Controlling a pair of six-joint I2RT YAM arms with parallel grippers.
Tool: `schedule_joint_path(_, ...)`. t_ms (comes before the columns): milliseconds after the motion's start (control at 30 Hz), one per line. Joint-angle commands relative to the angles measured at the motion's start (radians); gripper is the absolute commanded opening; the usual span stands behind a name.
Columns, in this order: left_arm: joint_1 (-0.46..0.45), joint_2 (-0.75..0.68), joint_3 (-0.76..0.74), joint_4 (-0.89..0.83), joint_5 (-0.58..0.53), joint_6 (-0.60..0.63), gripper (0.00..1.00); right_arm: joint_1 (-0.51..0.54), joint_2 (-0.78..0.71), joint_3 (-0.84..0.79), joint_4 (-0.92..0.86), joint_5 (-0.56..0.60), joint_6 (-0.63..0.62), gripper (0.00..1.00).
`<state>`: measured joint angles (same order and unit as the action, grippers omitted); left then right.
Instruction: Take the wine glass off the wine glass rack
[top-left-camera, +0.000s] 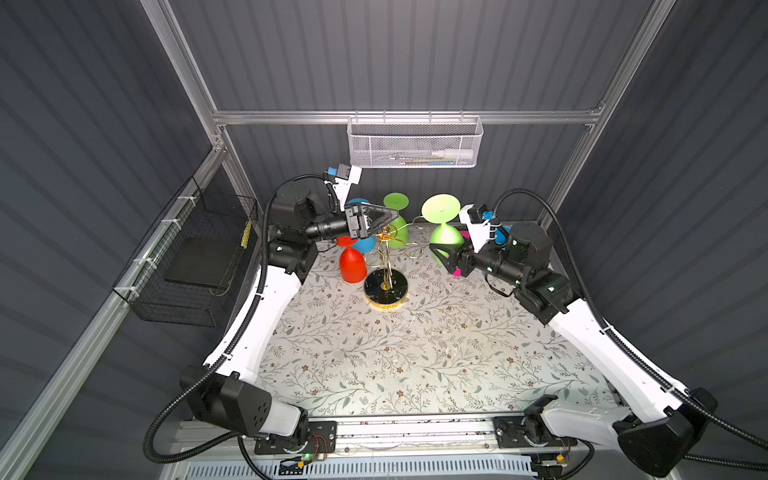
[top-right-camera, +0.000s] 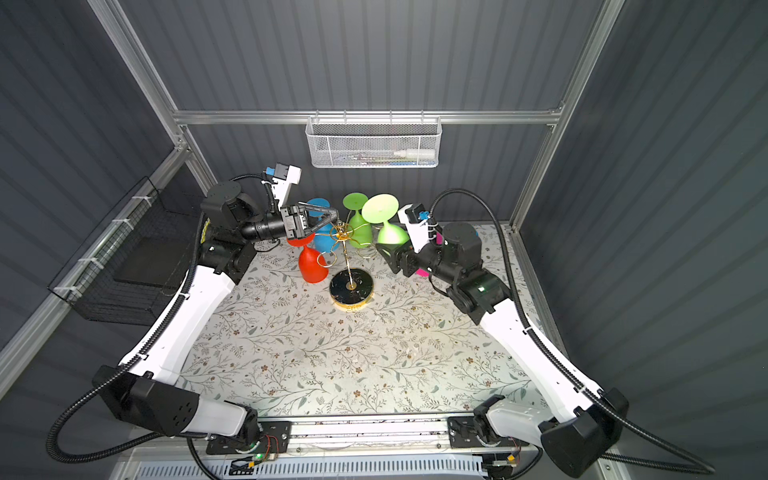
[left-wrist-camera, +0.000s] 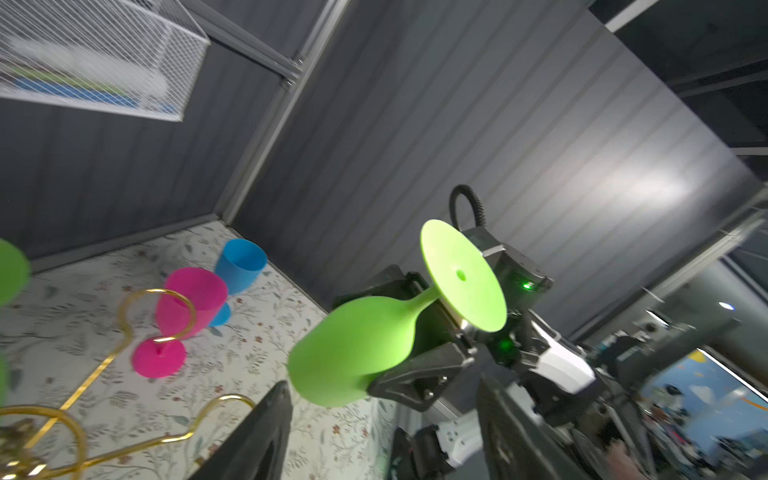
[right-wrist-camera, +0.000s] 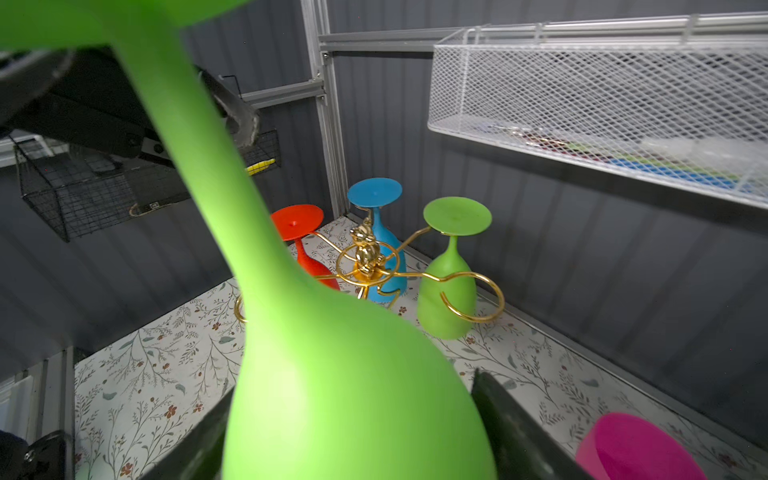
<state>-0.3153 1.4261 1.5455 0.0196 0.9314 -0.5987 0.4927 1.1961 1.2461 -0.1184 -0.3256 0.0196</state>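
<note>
1. The lime wine glass (left-wrist-camera: 357, 345) is clear of the wine glass rack (top-left-camera: 386, 291), at 3 o'clock of its crown, foot up, likely the pose it had hanging from a loop
2. Tool: the right gripper (top-left-camera: 441, 251) clamps the bowl, jaws wide around it
3. The left gripper (top-left-camera: 390, 217) is at 11 o'clock of the crown, jaws apart, empty; probably there to steady the rack, contact unclear
4. The red glass (right-wrist-camera: 297, 222), blue glass (right-wrist-camera: 374, 193) and green glass (right-wrist-camera: 446, 291) hang on loops

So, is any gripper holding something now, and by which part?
The right gripper holds a green wine glass by its bowl, foot up. The left gripper is open and holds nothing.
</note>
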Motion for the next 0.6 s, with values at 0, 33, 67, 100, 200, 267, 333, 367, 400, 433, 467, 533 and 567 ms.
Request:
schedule_joint_path(0,-0.004,-0.084,-0.095,0.076,-0.280,0.278,0.73,-0.028,-0.017,0.048,-0.109,0.006,0.067,0.22)
schedule_joint_path(33,-0.005,-0.103,-0.169,0.170,-0.326,0.325,0.73,-0.034,-0.013,0.064,-0.138,0.006,0.072,0.22)
schedule_joint_path(67,-0.005,-0.119,-0.225,0.276,-0.348,0.367,0.72,-0.039,-0.008,0.077,-0.159,0.008,0.076,0.22)
schedule_joint_path(100,-0.007,-0.130,-0.279,0.388,-0.366,0.416,0.71,-0.041,-0.001,0.091,-0.184,0.008,0.079,0.22)
schedule_joint_path(200,-0.009,-0.117,-0.317,0.500,-0.359,0.569,0.68,-0.043,0.018,0.117,-0.228,0.008,0.086,0.22)
schedule_joint_path(267,-0.008,-0.095,-0.311,0.506,-0.302,0.667,0.65,-0.043,0.031,0.130,-0.245,0.004,0.089,0.22)
schedule_joint_path(333,-0.011,-0.078,-0.331,0.574,-0.248,0.769,0.62,-0.043,0.049,0.153,-0.264,0.000,0.089,0.22)
schedule_joint_path(367,-0.013,-0.070,-0.339,0.611,-0.238,0.795,0.62,-0.043,0.060,0.169,-0.299,-0.001,0.087,0.22)
schedule_joint_path(400,-0.014,-0.060,-0.337,0.643,-0.229,0.817,0.62,-0.043,0.073,0.187,-0.322,-0.001,0.085,0.22)
schedule_joint_path(433,-0.016,-0.050,-0.326,0.656,-0.215,0.842,0.61,-0.043,0.088,0.205,-0.344,-0.001,0.082,0.22)
schedule_joint_path(467,-0.020,-0.041,-0.317,0.658,-0.203,0.865,0.60,-0.043,0.099,0.216,-0.356,-0.001,0.079,0.22)
schedule_joint_path(533,-0.030,-0.022,-0.296,0.657,-0.171,0.939,0.59,-0.042,0.117,0.238,-0.373,-0.042,0.080,0.22)
schedule_joint_path(567,-0.037,-0.014,-0.291,0.652,-0.155,0.976,0.59,-0.041,0.124,0.244,-0.377,-0.046,0.081,0.22)
